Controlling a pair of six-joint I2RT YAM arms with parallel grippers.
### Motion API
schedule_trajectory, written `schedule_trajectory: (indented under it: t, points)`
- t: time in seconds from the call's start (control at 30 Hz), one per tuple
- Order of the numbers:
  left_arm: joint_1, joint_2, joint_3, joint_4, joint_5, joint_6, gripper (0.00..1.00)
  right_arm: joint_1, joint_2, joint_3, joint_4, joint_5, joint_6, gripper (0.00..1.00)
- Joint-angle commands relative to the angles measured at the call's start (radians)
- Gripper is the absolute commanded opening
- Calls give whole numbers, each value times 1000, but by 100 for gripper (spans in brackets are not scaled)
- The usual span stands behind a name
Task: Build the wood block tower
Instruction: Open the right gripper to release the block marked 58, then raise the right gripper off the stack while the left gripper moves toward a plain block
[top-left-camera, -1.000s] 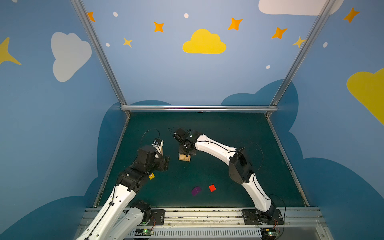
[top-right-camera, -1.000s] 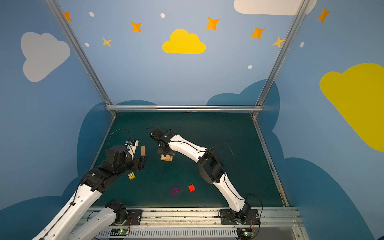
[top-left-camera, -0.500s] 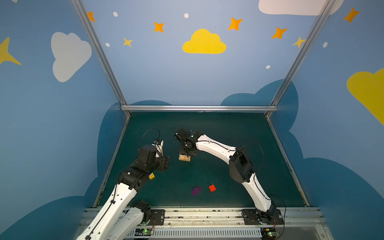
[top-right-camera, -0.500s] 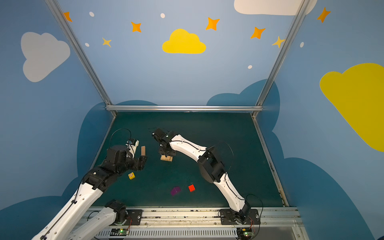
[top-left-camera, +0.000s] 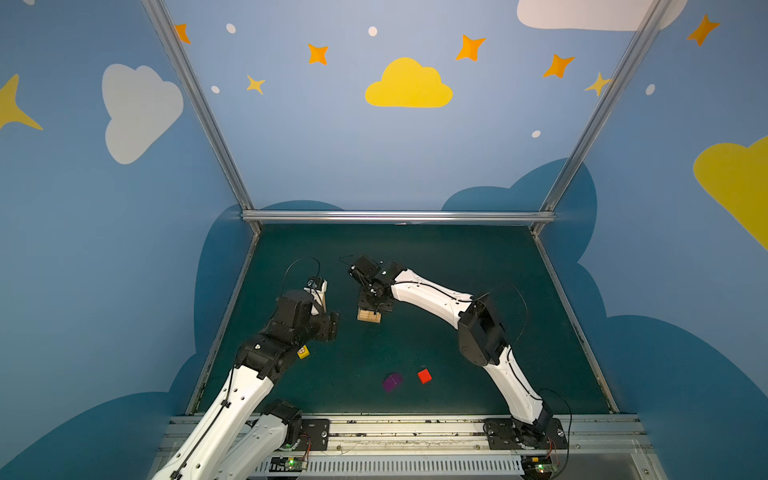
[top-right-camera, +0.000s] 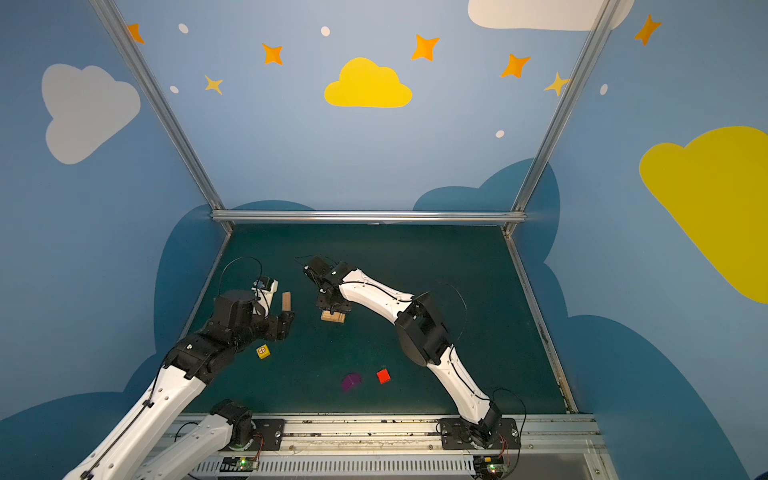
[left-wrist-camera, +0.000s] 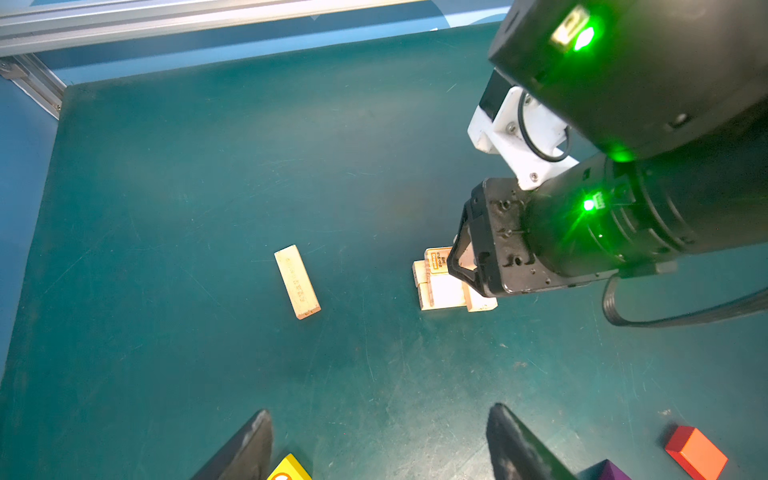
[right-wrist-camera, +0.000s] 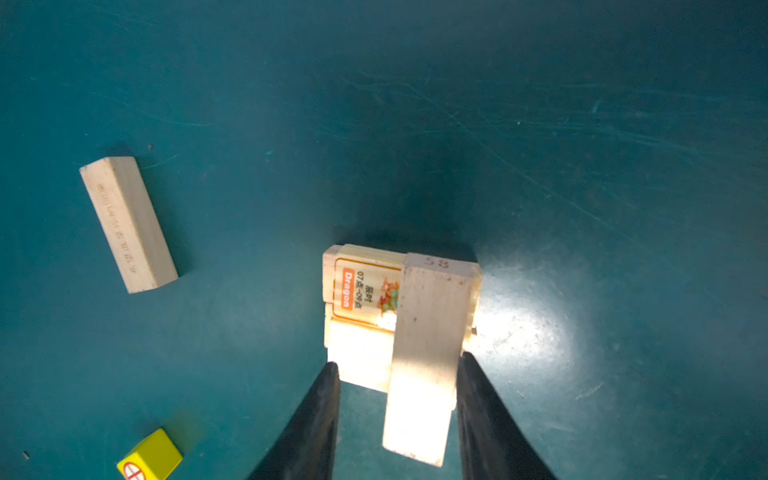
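Note:
The tower (top-left-camera: 369, 316) (top-right-camera: 333, 316) is two tan planks lying side by side, one with orange print (right-wrist-camera: 361, 286), and a third plank (right-wrist-camera: 432, 324) laid crosswise on top, overhanging. My right gripper (right-wrist-camera: 397, 360) (top-left-camera: 372, 305) hangs over it, open and straddling that top plank; one finger touches its side and the other stands off. My left gripper (left-wrist-camera: 380, 432) (top-right-camera: 284, 324) is open and empty, low over the mat beside a yellow cube (left-wrist-camera: 289, 469) (top-right-camera: 262, 351). A loose plank (top-right-camera: 286, 300) (left-wrist-camera: 297, 281) (right-wrist-camera: 129, 224) lies between the arms.
A purple cube (top-left-camera: 392, 382) (top-right-camera: 351, 381) and a red cube (top-left-camera: 424, 376) (left-wrist-camera: 696, 453) sit on the green mat (top-left-camera: 436, 266) toward the front. An aluminium rail (top-left-camera: 395, 216) and blue walls close the back and sides.
My right arm has shifted very slightly over the tower. The left arm and the loose blocks have stayed where they were.

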Motion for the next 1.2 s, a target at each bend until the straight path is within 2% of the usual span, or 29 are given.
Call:
schedule_trajectory:
  t: [0.0,0.4,0.6,0.7,0.9,1.17]
  points:
    - [4,-6,-11,10,0,0,81,-1,-45,-7,-17,21,2,42]
    - [29,-3,-14,25,-77,-46,80,-2,-189,-19,-27,102,-76,45]
    - [77,57,15,31,-41,-106,80,-17,-350,-206,62,118,-168,45]
    - [104,118,57,26,-9,-141,78,-43,-453,-356,160,58,-246,45]
    - [145,272,145,26,47,-226,72,-134,-651,-652,360,-155,-379,45]
    - [186,430,215,51,65,-309,65,-206,-772,-787,416,-433,-539,47]
